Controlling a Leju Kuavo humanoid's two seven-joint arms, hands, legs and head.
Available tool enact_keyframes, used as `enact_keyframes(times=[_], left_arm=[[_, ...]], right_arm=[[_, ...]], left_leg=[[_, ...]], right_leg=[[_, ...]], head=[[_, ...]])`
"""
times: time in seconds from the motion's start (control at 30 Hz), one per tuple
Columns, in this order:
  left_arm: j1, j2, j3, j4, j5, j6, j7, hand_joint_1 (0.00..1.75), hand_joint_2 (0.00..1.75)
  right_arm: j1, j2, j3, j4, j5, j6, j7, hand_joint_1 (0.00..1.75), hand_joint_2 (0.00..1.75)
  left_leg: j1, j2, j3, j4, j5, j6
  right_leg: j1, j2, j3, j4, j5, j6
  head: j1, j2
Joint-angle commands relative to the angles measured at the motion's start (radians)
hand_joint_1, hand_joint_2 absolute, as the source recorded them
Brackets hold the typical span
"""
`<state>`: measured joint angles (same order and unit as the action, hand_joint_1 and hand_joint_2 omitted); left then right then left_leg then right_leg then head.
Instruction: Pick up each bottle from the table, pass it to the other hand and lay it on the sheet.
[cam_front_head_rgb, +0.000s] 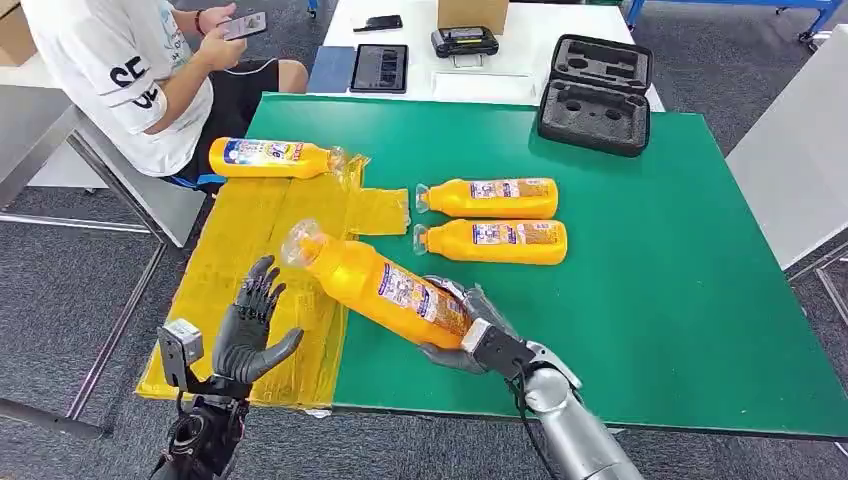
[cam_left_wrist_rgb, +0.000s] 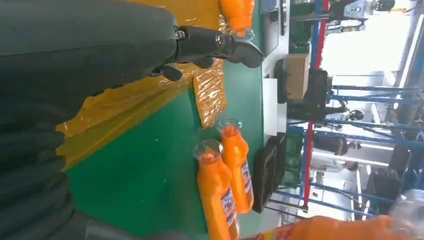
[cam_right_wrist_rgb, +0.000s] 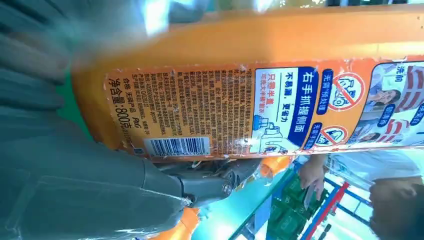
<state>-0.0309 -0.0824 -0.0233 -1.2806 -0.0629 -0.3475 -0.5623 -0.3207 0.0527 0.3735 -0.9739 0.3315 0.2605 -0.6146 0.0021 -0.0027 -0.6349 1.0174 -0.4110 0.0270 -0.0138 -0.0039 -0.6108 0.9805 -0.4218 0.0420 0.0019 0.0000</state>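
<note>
My right hand (cam_front_head_rgb: 468, 335) grips an orange bottle (cam_front_head_rgb: 375, 280) by its base end and holds it tilted above the table, clear cap pointing toward my left hand (cam_front_head_rgb: 252, 330). The left hand is open with fingers spread, just left of the cap, over the yellow sheet (cam_front_head_rgb: 255, 250). The held bottle's label (cam_right_wrist_rgb: 260, 110) shows close up in the right wrist view. Two more orange bottles (cam_front_head_rgb: 492, 197) (cam_front_head_rgb: 495, 241) lie side by side on the green table (cam_front_head_rgb: 650, 280), also in the left wrist view (cam_left_wrist_rgb: 217, 200). Another bottle (cam_front_head_rgb: 270, 157) lies on the sheet's far edge.
A black foam-lined case (cam_front_head_rgb: 597, 95) sits open at the table's far right corner. A person in a white shirt (cam_front_head_rgb: 120, 70) sits at the far left holding a phone. A white table behind holds a tablet (cam_front_head_rgb: 379, 67) and a box.
</note>
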Motion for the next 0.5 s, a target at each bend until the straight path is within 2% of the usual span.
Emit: enact_keyframes(times=[0.03, 0.23, 0.37, 0.5], left_arm=[[-0.072, -0.003, -0.037, 0.126, 0.014, -0.07, -0.003, 0.0, 1.75], [-0.095, 0.0, -0.048, 0.166, 0.05, -0.13, -0.002, 0.0, 1.75], [-0.091, 0.003, -0.067, 0.166, 0.15, -0.287, -0.026, 0.0, 1.75], [-0.096, -0.002, -0.087, 0.173, 0.176, -0.357, -0.023, 0.0, 1.75]], right_arm=[[-0.04, 0.037, -0.02, 0.126, -0.006, 0.013, -0.022, 1.75, 1.75], [-0.059, 0.054, 0.01, 0.194, -0.013, 0.037, -0.037, 1.75, 1.75], [-0.076, 0.095, 0.088, 0.268, 0.02, 0.043, -0.055, 1.73, 1.75], [-0.088, 0.123, 0.128, 0.308, 0.014, 0.046, -0.063, 1.75, 1.75]], left_leg=[[0.0, -0.001, 0.004, -0.001, -0.001, -0.001], [0.001, 0.0, 0.005, -0.001, -0.001, -0.001], [0.001, 0.001, 0.004, -0.001, -0.001, -0.001], [0.001, 0.002, 0.005, -0.001, -0.002, -0.002]], right_leg=[[0.0, -0.001, 0.004, -0.001, -0.001, -0.001], [0.001, 0.0, 0.005, -0.001, -0.001, -0.002], [0.001, 0.002, 0.004, -0.001, -0.001, -0.001], [0.001, 0.002, 0.005, -0.001, -0.001, -0.002]], head=[[0.0, 0.0], [0.0, 0.0], [0.0, 0.0], [0.0, 0.0]])
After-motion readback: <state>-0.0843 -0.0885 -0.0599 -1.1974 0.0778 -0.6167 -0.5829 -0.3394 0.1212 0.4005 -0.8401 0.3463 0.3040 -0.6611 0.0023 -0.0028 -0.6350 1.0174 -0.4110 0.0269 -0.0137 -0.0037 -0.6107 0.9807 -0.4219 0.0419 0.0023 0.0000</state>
